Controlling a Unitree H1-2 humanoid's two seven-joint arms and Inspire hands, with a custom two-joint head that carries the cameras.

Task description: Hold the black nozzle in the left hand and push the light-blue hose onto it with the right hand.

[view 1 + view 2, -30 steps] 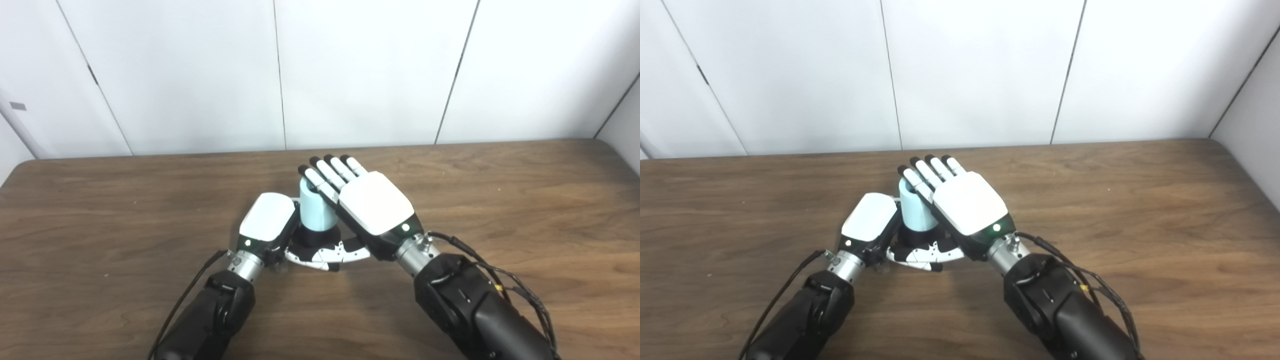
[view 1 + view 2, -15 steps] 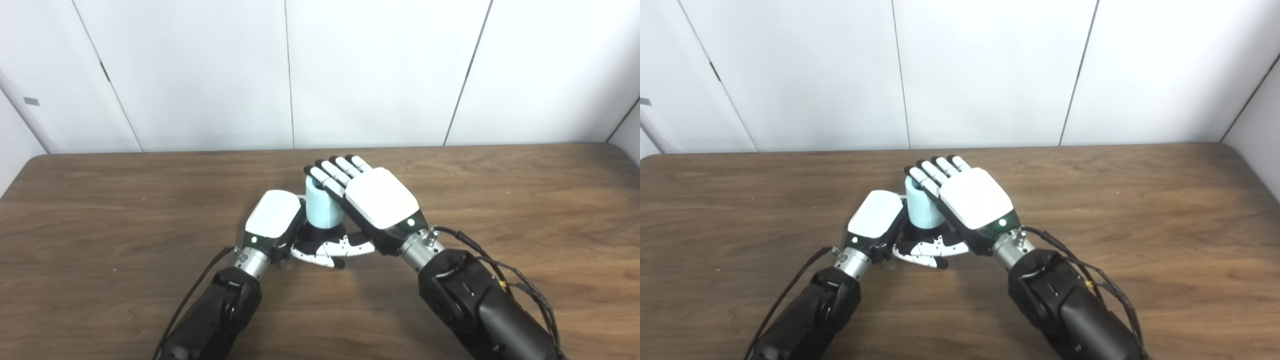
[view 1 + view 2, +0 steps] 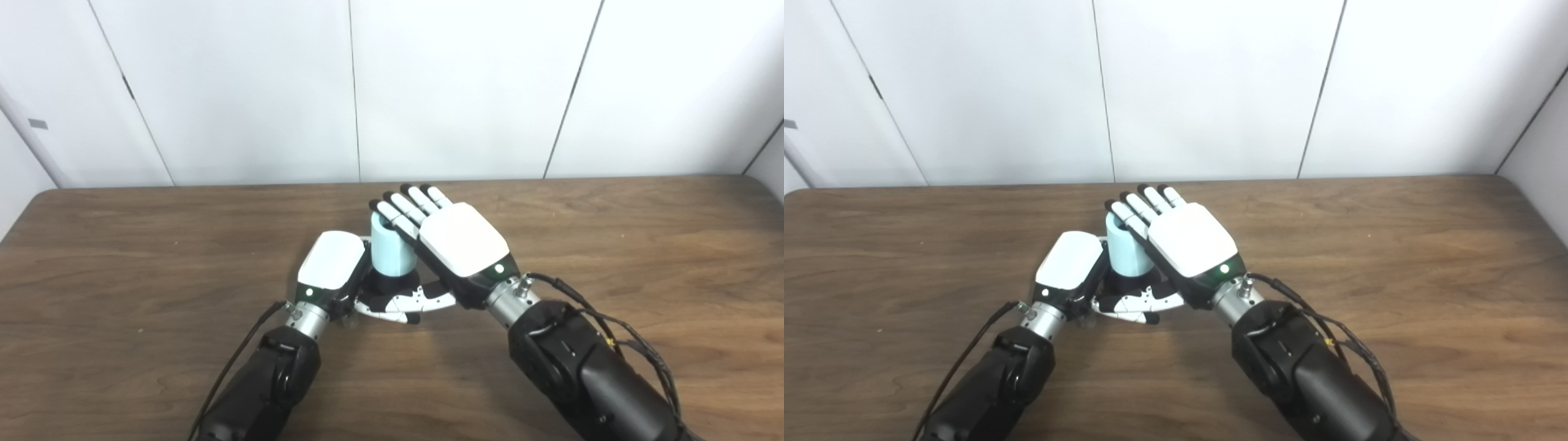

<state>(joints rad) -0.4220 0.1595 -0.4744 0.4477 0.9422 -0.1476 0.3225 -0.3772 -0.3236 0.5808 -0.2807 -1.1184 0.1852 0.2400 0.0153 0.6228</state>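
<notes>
Wooden table (image 3: 153, 257), hands flanking light-blue hose (image 3: 392, 251)

You are looking down on a dark brown wood-grain surface (image 3: 122, 245) that is spanning the full width of both views, its far corners rounding off at left and right. Behind it, a white panelled wall (image 3: 465, 86) is rising, divided by thin dark vertical seams (image 3: 354, 92). A small grey tag (image 3: 37, 124) is sitting on the left panel. Even, diffuse light is falling across everything, casting soft shadows.
</notes>
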